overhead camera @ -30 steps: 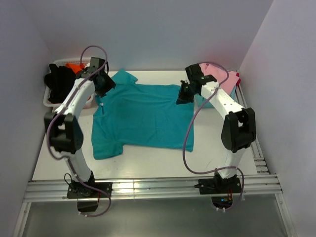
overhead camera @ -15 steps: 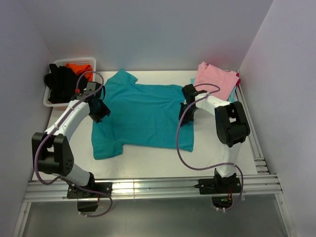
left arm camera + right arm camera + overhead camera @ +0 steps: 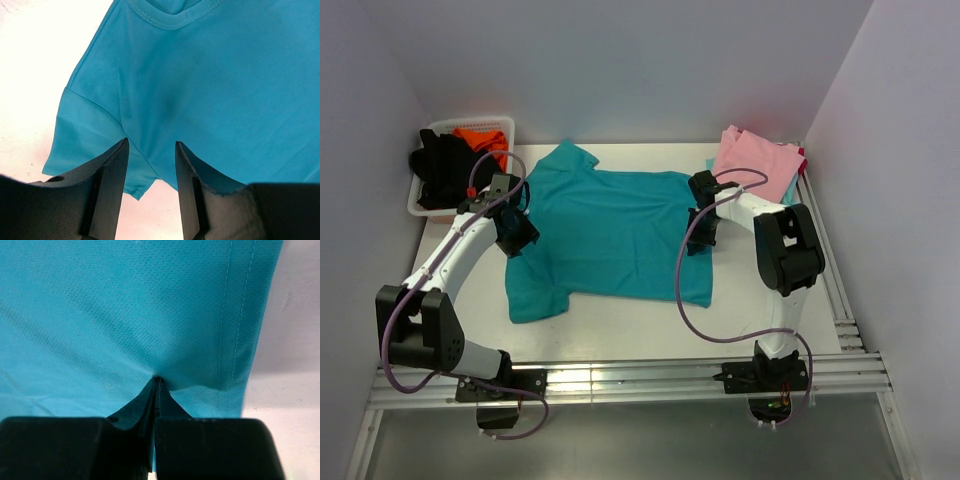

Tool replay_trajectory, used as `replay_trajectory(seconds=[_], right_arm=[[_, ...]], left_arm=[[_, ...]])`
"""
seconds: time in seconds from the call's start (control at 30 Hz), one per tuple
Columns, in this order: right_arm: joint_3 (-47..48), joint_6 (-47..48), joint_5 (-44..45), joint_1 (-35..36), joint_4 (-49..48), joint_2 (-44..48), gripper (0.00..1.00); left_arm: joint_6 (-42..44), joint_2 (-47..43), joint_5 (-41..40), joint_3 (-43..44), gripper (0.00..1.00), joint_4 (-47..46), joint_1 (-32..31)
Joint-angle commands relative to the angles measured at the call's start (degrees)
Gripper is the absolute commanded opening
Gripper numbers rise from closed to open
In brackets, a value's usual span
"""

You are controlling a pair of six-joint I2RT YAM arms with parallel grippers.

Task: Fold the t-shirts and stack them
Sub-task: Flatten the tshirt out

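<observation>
right wrist view has the right gripper (image 3: 156, 384) closed to a slit on a small pucker of the teal t-shirt (image 3: 125, 305), with the stitched hem just right of its tips. the left gripper (image 3: 150, 150) stands partly open above the sleeve seam, collar ahead of it, nothing pinched. the cloth looks thin, light and limp, so it would likely sag and drag unless both edges are pinched and raised together. the pink t-shirt (image 3: 760, 160) lies folded beyond the right gripper.
</observation>
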State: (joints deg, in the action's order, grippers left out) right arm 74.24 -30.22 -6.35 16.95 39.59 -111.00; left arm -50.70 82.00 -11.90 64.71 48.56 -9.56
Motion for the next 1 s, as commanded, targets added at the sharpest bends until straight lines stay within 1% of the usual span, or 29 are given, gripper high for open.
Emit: replay_trajectory(seconds=[0.0, 0.27, 0.47, 0.57, 0.6, 0.67, 0.7, 0.73, 0.77, 0.8, 0.9, 0.93, 0.97], right_arm=[[1.78, 0.42, 4.59, -0.34, 1.09, -3.08, 0.00], [3.90, 0.07, 10.56, -1.21, 4.17, -3.17, 0.00], [5.03, 0.42, 9.78, -2.98, 4.44, -3.44, 0.00], [6.35, 0.95, 9.16, -2.98, 4.88, -2.12, 0.00], [7.92, 0.86, 9.16, -2.98, 5.75, -1.33, 0.08], [9.95, 0.43, 10.39, -2.98, 7.33, 1.48, 0.38], [13.01, 0.25, 10.91, -2.98, 9.78, 2.36, 0.60], [14.78, 0.07, 11.18, -2.98, 11.02, 3.85, 0.79], [16.62, -0.19, 11.18, -2.98, 12.51, 4.47, 0.82], [20.38, -0.37, 11.27, -2.98, 15.48, 5.26, 0.83], [26.11, -0.89, 11.80, -2.27, 20.85, 8.60, 0.83], [26.74, -0.98, 11.80, -2.01, 21.92, 10.87, 0.83], [27.18, -1.24, 11.62, -1.66, 22.89, 12.29, 0.83]], left_arm=[[0.60, -1.93, -0.76, -0.46, 0.48, -0.30, 0.25], [2.44, -1.40, 0.21, -0.28, 0.48, -0.65, 0.95], [3.85, -1.14, 1.00, 0.07, 0.48, -1.18, 2.09], [3.15, -2.01, -0.31, 1.12, 0.46, 0.04, 2.27], [2.54, -2.45, -0.58, 1.64, 0.46, 0.92, 2.27], [0.18, -4.46, -0.58, 3.05, 0.46, 4.69, 2.27], [-0.54, -5.17, -0.14, 3.23, 0.46, 6.10, 2.27], [-1.15, -6.05, 0.47, 3.23, 0.46, 7.16, 2.27], [-2.12, -7.80, 1.00, 2.62, 0.44, 9.26, 2.27], [-2.39, -8.86, 2.05, 2.09, 0.44, 10.15, 2.18], [-3.09, -12.20, 2.67, -0.98, 0.45, 13.84, 1.83], [-3.27, -12.82, 2.85, -2.03, 0.45, 14.89, 1.74], [-3.79, -14.22, 3.54, -4.91, 0.45, 15.60, 1.65]])
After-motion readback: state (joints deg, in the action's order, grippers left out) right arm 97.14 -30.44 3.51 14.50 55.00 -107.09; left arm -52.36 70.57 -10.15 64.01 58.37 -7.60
